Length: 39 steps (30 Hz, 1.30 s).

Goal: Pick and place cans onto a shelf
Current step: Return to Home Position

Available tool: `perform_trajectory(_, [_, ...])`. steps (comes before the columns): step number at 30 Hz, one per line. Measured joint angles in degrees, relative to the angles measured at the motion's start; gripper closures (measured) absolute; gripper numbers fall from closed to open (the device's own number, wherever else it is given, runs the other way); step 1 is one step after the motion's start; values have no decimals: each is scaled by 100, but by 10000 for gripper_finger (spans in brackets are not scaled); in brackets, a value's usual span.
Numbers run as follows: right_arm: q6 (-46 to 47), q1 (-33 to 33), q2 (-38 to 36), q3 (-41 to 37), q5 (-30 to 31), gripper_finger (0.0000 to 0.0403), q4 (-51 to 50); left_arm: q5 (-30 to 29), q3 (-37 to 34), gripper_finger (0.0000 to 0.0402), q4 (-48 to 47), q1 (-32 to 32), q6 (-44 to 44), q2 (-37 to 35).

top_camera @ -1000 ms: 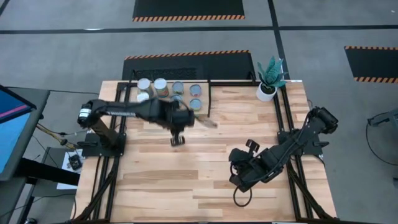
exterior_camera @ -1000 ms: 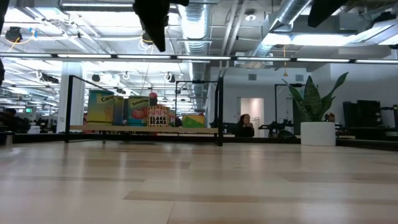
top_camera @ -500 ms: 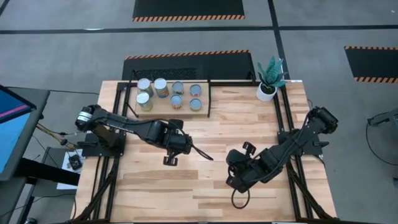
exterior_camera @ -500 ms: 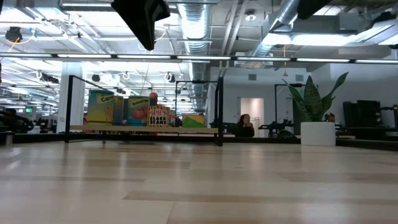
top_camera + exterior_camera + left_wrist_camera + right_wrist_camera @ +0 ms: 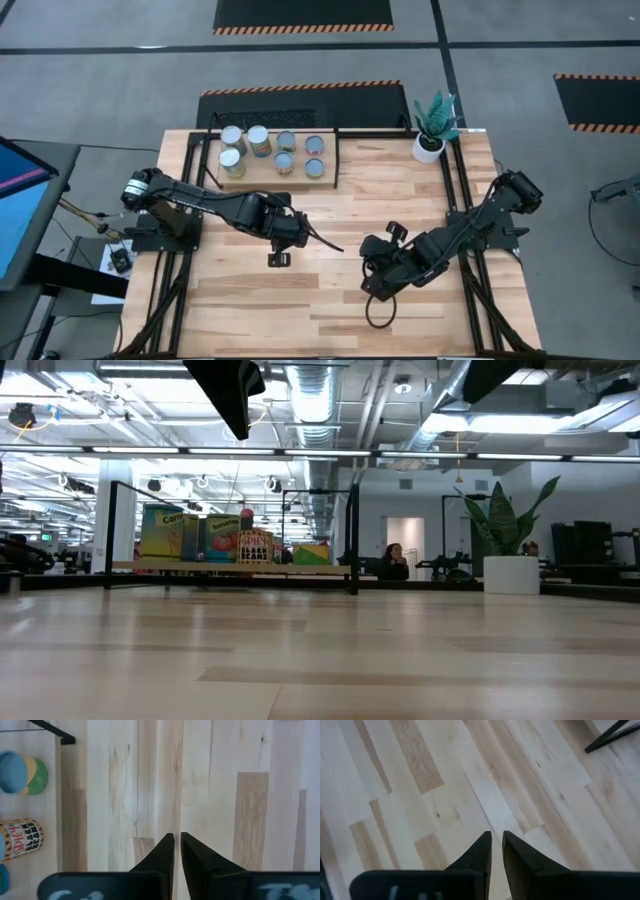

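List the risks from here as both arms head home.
1. The shut left gripper and part-open right gripper hang not far apart over the table's middle; crossing paths might knock the arms together.
2. A cable loop hangs from the right arm and might snag.
3. The seven cans stand close together on the shelf; a jolt to the table might tip one.

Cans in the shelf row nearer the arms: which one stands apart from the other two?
The left-end can: a clear gap lies between it and the middle can, which stands close beside the right-end can.
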Motion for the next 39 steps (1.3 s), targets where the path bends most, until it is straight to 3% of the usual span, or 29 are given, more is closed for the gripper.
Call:
perform_trajectory(9, [-92, -228, -1, 4, 8, 333, 120, 25, 2, 379, 183, 0, -62, 0])
perform_trajectory(14, [-199, -115, -74, 4, 424, 333, 116, 224, 2, 379, 89, 0, -149, -119])
perform_trajectory(22, [-586, 449, -466, 3, 1212, 333, 274, 255, 4, 379, 243, -69, -159, -979])
perform_trajectory(26, [-1170, 602, -776, -307, 1347, 333, 974, 245, -134, 379, 500, -212, -196, -1530])
perform_trajectory(31, [-2449, 559, -1411, -1194, 1000, 333, 2508, 261, -1273, 379, 1475, -435, -187, -2578])
perform_trajectory(37, [-4006, 53, -2403, -2629, -734, 333, 5046, 709, -3209, 379, 3369, -389, -240, -4127])
perform_trajectory(39, [-4200, -75, -2685, -3125, -878, 333, 5675, 949, -3886, 379, 4090, -378, -240, -4614])
